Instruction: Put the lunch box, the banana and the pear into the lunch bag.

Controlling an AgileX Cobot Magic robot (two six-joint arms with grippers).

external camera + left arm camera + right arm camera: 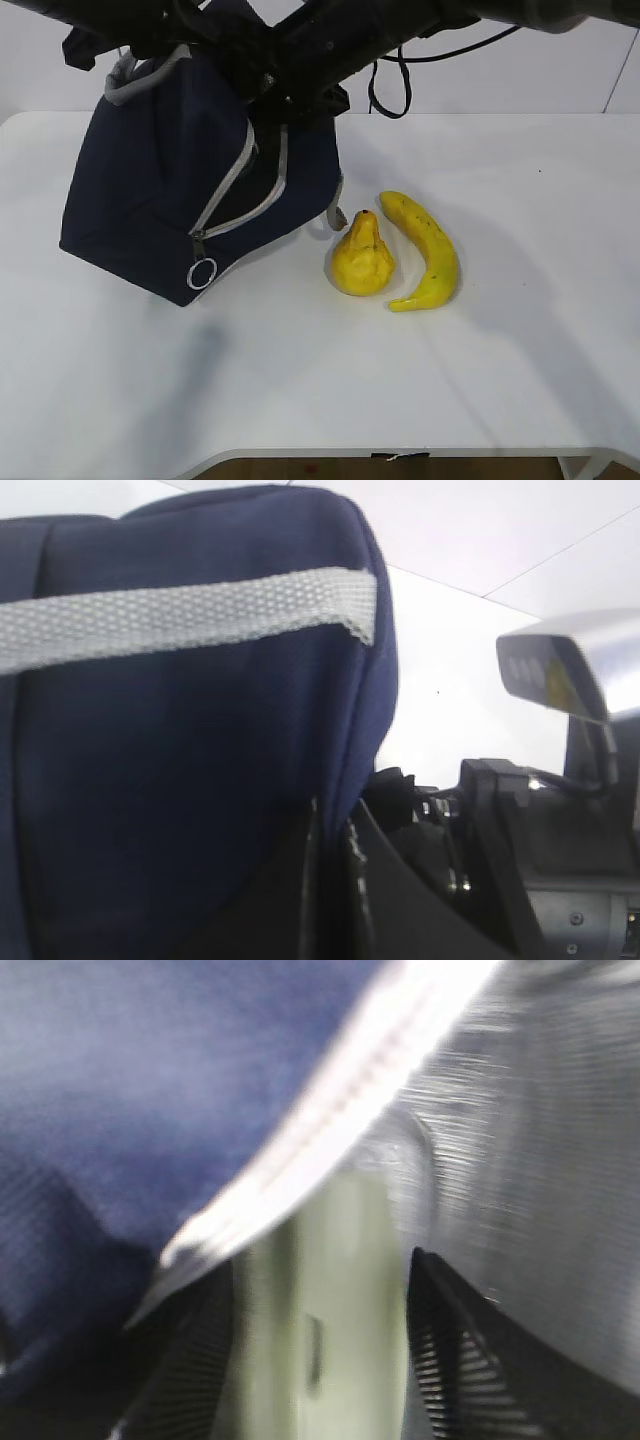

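1. Tabletop, white and bare along the near edge, carries everything else further back.
2. Nearest of the fruit is the banana, lying flat right of centre, its lower tip curling toward the pear. The pear sits upright just beside it on the left, stem end up; whether the two touch I cannot tell.
3. Left of the pear, close by, is the lunch bag, a navy fabric bag tilted so its lower corner points at the viewer. Its grey zipper runs up the front face in two diverging lines, and the ring pull hangs at the bottom end.
4. Behind and above the bag, both dark arms reach in from the top edge and meet at its upper opening.
5. The left gripper is seen in the left wrist view with a dark finger on either side of the bag's navy rim, pinching the fabric. A grey strap handle crosses the bag wall above it.
6. The right gripper is inside the bag mouth in the blurred right wrist view, its two ribbed fingers set a moderate width apart and closed against the lunch box, whose pale green surface fills the gap. Silver foil lining rises on the right, the zipper edge and navy cloth on the left.
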